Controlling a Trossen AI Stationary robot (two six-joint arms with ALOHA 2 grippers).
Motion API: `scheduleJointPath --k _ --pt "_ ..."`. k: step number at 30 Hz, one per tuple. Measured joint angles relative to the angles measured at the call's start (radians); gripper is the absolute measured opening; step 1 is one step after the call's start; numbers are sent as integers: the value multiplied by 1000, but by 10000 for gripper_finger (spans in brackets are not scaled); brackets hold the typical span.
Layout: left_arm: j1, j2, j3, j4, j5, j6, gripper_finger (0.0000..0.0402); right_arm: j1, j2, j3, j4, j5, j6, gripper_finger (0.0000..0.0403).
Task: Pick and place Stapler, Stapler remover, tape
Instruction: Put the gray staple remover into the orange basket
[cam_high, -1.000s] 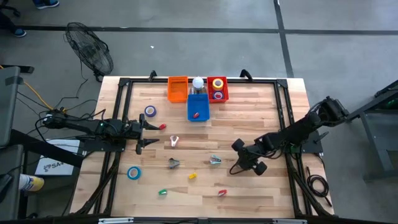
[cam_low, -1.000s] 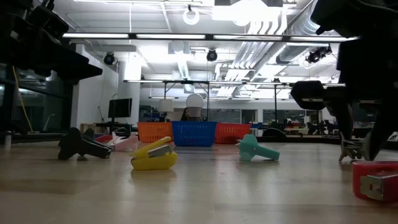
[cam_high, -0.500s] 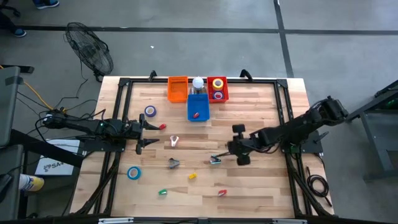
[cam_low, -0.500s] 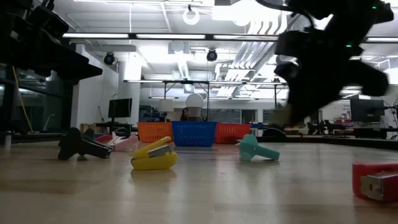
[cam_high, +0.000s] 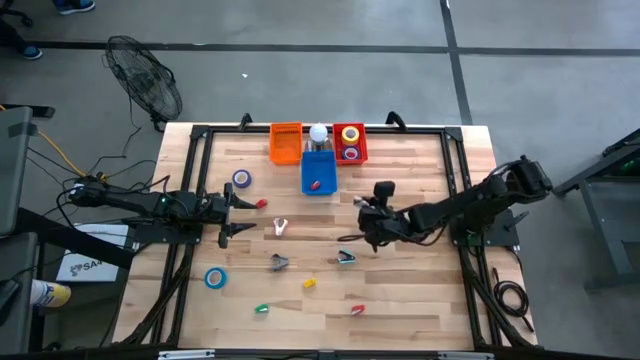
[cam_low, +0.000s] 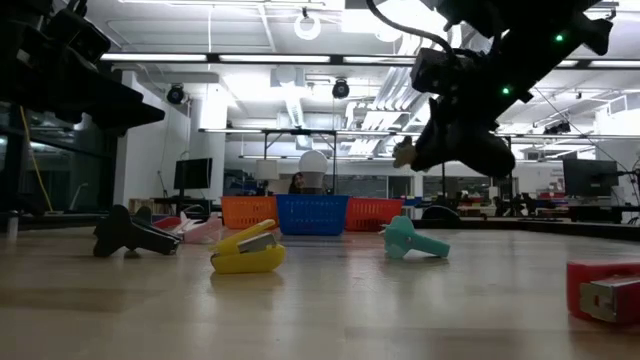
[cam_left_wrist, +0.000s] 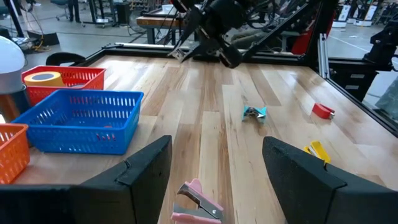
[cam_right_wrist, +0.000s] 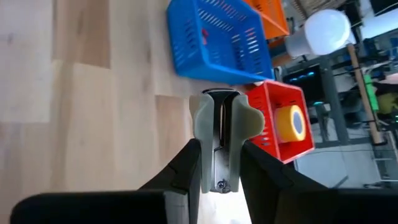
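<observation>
Gripping a pale staple remover (cam_right_wrist: 219, 134) between my right gripper's (cam_right_wrist: 217, 163) clenched fingers, I hold it clear above the table (cam_high: 420, 290). Beyond my fingertips sit the blue basket (cam_right_wrist: 214, 40) and the red basket (cam_right_wrist: 280, 127) with yellow tape (cam_right_wrist: 291, 123). My left gripper (cam_left_wrist: 214, 177) rests released.

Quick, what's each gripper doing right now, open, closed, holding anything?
Left gripper: open, empty, waiting at the table's left side.
Right gripper: shut on a pale staple remover, lifted above the table.
</observation>
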Motion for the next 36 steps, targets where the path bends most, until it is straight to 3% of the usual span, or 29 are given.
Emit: scheduleJointPath --k 17,21,27,31,36 --pt "0 0 -2 13 -6 0 246 -18 0 0 49 -26 1 78" --pt "0 0 -4 58 -80 0 246 -45 0 0 115 -69 0 78" --pt "0 0 -4 61 -100 0 246 -82 0 0 199 -141 3 78" --pt "0 0 -4 60 -190 -2 246 -104 0 0 252 -177 -6 78" --pt "0 5 -3 67 -201 28 246 -129 41 0 365 -252 -46 78"
